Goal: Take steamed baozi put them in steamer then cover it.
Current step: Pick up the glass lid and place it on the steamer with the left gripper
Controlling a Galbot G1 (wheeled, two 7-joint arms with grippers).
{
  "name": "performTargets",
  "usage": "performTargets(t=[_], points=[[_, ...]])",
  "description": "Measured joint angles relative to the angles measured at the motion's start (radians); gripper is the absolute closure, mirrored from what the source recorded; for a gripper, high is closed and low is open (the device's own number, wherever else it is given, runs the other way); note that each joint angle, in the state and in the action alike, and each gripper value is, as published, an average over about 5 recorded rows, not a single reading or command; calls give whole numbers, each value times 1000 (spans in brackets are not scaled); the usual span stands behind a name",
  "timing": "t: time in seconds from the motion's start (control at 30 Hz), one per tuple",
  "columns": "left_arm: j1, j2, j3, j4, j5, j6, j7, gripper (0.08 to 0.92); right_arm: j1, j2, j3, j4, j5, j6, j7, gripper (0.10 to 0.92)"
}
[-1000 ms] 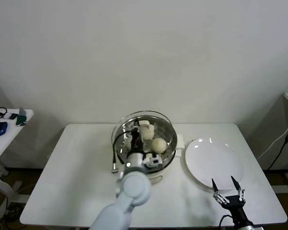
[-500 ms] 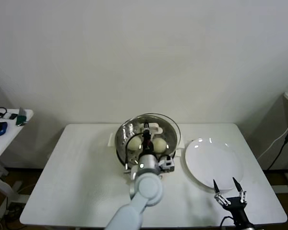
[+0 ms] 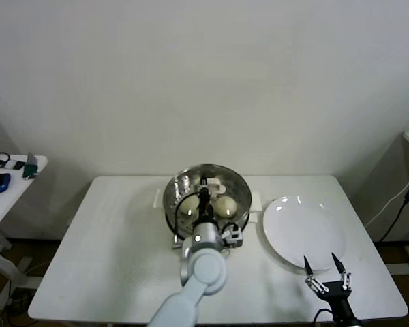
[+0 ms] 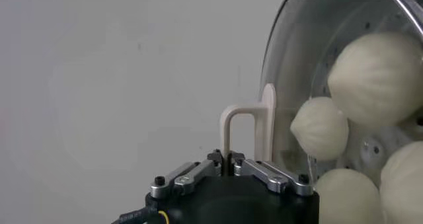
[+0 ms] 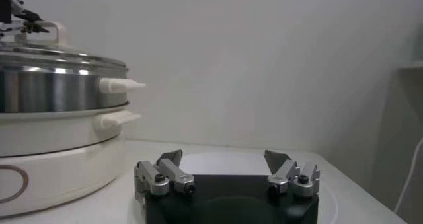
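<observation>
A: Left arm? Reaching far over the round shiny steel steamer (image 3: 208, 204), left gripper (image 4: 229, 156) clamped on the clear glass cover's (image 3: 207, 192) cream handle (image 4: 250, 127); cover sits on the rim, cream-white baozi (image 3: 225, 205) beneath.

B: Right gripper (image 3: 325, 271)? Near right, jaws apart, beside the flat white plate (image 3: 303, 230); bare white table (image 3: 116, 238) left.

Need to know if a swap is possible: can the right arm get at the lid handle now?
Probably not: the left claw is shut on the lid handle, covering it, while the open right claw sits beyond the plate.
</observation>
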Motion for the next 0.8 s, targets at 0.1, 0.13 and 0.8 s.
performTargets(t=[0.1,0.13,0.8], points=[[-2,6,1,3,-3,0,-1,852,-2,1,0,0,-1,2,0,203],[-4,7,1,4,-4,0,-1,852,-3,2,0,0,-1,2,0,203],[-8,4,-1,33,-13,-4,-19,852,-5,0,1,-2,-4,15,-2,203]])
